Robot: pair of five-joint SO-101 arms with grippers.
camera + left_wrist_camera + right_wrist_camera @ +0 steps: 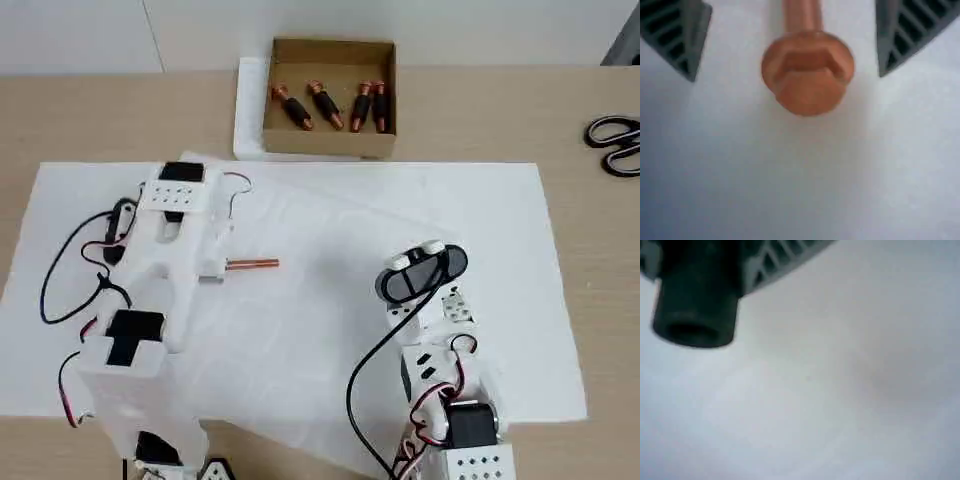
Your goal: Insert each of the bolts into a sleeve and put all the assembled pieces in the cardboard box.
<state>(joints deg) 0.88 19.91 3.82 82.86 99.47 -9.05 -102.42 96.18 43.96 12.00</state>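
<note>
White sheet (330, 340) on table (585, 220): left end effector (786, 74) wide, astride copper bolt (252, 264); right end effector (421, 270) clamps black sleeve (695, 305); cardboard box (325, 144), far edge, holds four assembled pieces (296, 108).

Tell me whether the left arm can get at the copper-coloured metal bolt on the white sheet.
Probably yes: the left hand is open, its fingers either side of the copper-coloured metal bolt, nothing in between.

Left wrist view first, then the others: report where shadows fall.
Left wrist view: soft shadow on the white sheet under the bolt head. Right wrist view: dim patch on the sheet beside the sleeve. High view: even light, faint shade beside the left arm.
</note>
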